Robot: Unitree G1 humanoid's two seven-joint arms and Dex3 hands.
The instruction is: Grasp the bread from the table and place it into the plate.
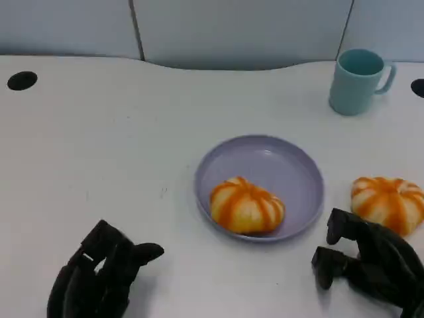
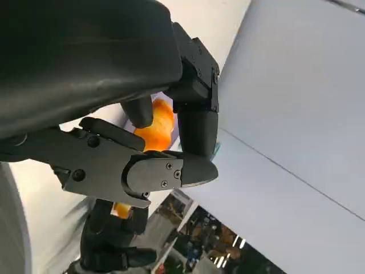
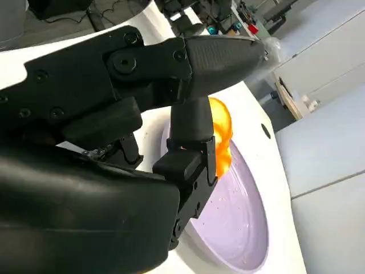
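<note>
Bread (image 1: pixel 246 206) in purple plate (image 1: pixel 298 165); second bread (image 1: pixel 389 202) beside it

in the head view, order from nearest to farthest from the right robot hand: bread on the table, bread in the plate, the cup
From the right robot hand:
1. Bread on the table, right beside it.
2. Bread in the plate, toward the centre.
3. Cup, at the far right edge.

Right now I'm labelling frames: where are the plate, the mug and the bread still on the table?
Plate (image 1: pixel 301 173), head view, bare inner surface.
Mug (image 1: pixel 355 85), head view, side wall.
Bread on table (image 1: pixel 387 201), head view, top crust.
</note>
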